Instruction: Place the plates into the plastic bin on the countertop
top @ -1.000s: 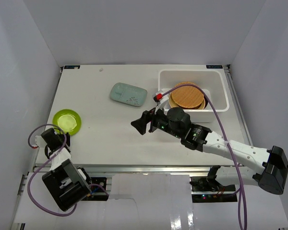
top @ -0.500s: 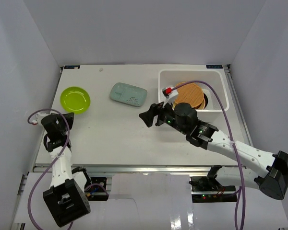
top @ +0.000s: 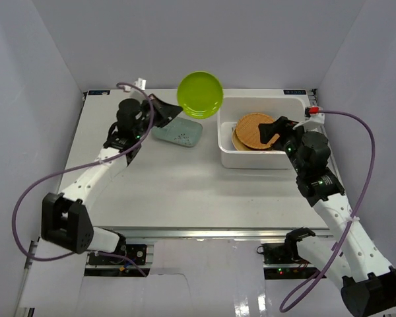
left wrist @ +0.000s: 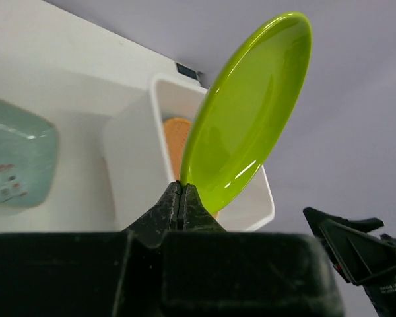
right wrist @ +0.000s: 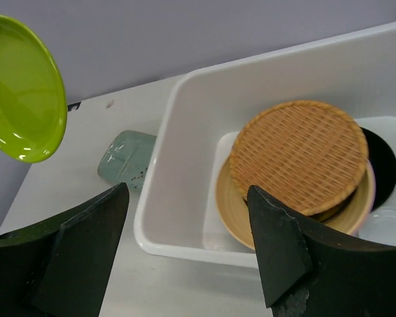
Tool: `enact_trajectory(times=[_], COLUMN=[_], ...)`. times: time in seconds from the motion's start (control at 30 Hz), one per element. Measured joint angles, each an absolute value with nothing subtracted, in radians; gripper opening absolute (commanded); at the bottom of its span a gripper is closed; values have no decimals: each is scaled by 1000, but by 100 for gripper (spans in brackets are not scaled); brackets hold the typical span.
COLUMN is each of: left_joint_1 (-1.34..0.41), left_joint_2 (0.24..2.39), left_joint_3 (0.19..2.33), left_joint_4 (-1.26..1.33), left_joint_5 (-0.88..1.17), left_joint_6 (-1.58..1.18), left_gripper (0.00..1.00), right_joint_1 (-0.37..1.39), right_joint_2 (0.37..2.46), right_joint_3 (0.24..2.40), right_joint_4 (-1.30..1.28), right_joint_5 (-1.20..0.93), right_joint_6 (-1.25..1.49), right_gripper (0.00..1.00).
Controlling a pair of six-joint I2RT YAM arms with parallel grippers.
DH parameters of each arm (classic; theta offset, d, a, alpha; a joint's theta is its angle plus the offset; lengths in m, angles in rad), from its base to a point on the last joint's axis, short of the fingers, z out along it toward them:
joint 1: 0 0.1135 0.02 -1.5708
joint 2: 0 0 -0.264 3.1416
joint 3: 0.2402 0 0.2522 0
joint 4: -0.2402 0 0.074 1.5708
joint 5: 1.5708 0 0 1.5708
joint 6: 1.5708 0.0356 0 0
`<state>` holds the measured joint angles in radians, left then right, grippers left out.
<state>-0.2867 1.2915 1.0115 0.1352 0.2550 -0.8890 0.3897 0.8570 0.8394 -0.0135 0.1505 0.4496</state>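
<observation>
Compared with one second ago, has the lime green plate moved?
Yes. The lime green plate went from the near-left of the countertop to beside the far-left corner of the white bin, pinched in the left tool.

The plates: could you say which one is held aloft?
The lime green plate, clamped in the left gripper; the teal plate lies on the countertop, others in the plastic bin.
</observation>
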Motion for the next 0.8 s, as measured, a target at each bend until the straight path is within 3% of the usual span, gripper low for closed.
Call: enact_trajectory(times=[0.23, 0.5, 0.63, 0.67, 0.8], left_joint_1=[-513, -645, -677, -684, -692], left_joint_2=[1647, 2065, 2189, 2206, 2243], left_joint_3=[1385, 1790, 1891, 1903, 1983], left_joint_4=[131, -30, -119, -142, -243], left_joint_5=[274, 286, 305, 308, 315], left_joint_6=[-785, -716, -688, -683, -649], left_gripper=[0, 0, 43, 58, 78], right_joint_1=[211, 172, 170, 170, 170], right_joint_2=[764, 712, 693, 690, 687], right_joint_3=[777, 741, 741, 741, 741], right_joint_4=[-66, -105, -111, -111, -112], right_joint_5=[146, 147, 147, 147, 146], right_joint_6=[487, 492, 491, 491, 491], right_gripper=[78, 78, 78, 78, 77])
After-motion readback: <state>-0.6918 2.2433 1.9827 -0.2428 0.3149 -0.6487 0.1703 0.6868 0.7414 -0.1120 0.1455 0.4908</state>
